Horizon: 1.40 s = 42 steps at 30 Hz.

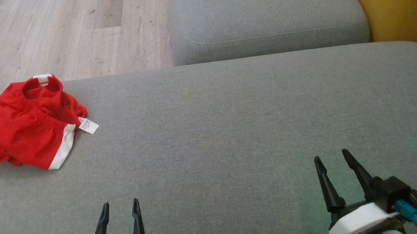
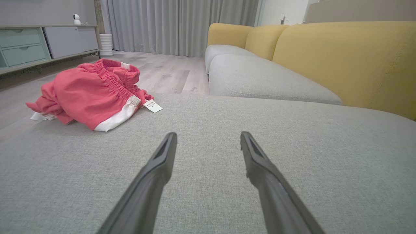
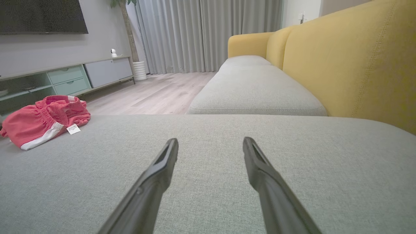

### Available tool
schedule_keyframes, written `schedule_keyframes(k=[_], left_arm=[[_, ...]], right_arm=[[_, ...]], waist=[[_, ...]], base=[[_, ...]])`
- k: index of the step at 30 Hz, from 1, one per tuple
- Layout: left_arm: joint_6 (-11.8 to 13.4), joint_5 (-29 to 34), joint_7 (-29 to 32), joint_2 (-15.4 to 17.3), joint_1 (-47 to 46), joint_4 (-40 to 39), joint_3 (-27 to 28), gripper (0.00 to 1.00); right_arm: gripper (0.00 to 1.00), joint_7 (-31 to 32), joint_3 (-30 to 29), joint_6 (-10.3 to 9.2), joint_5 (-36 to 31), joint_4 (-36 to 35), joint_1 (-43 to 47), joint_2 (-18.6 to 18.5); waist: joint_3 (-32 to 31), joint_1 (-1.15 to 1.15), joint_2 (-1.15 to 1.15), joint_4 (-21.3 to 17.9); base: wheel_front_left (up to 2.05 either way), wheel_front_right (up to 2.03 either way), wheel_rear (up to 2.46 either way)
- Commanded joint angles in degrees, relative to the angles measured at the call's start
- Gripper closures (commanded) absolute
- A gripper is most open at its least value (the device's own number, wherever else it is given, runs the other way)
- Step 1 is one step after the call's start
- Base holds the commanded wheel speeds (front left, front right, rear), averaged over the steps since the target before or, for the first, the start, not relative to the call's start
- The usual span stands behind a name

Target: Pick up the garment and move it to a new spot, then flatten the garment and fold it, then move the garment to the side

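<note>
Garment lay crumpled at far-left edge of sofa cushion, well ahead-left of left hand, farther from right hand; both hands released, fingers spread.

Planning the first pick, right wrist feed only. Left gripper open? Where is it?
Observer: Open and empty; the left gripper sits over the grey cushion's near side.
Operator: Which arm is closer to the red garment?
Observer: The left; it lies on the cushion's far left corner, with the right gripper well off to the other side.
Operator: Any overhang?
Observer: In the head view its left hem seems to hang past the cushion edge toward the floor; not certain.
</note>
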Motion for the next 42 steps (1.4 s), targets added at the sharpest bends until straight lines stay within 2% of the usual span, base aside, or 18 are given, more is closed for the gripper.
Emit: schedule_keyframes(k=[1,4,28,33,42], left_arm=[[0.7,1.9,-1.0,0.9,-1.6,-1.9,1.4,0.0],[1.1,3.2,-1.2,1.2,-1.4,-2.0,1.4,0.0],[2.0,2.1,-0.6,2.0,-1.4,-2.0,0.8,0.0],[1.8,2.4,-0.5,2.5,-2.4,-1.9,0.2,0.0],[2.0,2.9,0.4,4.0,-4.1,-3.1,0.0,0.0]], right_arm=[[0.0,-1.3,1.6,0.42,-2.2,-1.9,-1.9,-0.6],[0.0,-1.8,1.8,0.44,-3.8,-2.0,-2.0,-0.6],[0.0,-1.8,0.3,0.44,-2.9,-1.0,-2.0,-0.6],[0.0,-1.8,-0.3,0.44,-3.1,-1.1,-1.4,-0.6],[0.0,-1.8,0.6,0.44,-2.2,-1.7,-2.5,-0.6]], waist=[[0.0,0.0,0.0,0.1],[-0.1,0.0,0.0,0.3],[0.0,0.0,0.0,1.1],[0.1,0.0,0.0,5.6],[0.6,0.0,0.0,18.9]], base=[[0.0,0.0,0.0],[0.0,0.0,0.0],[0.0,0.0,0.0],[0.0,0.0,0.0],[0.0,0.0,0.0]])
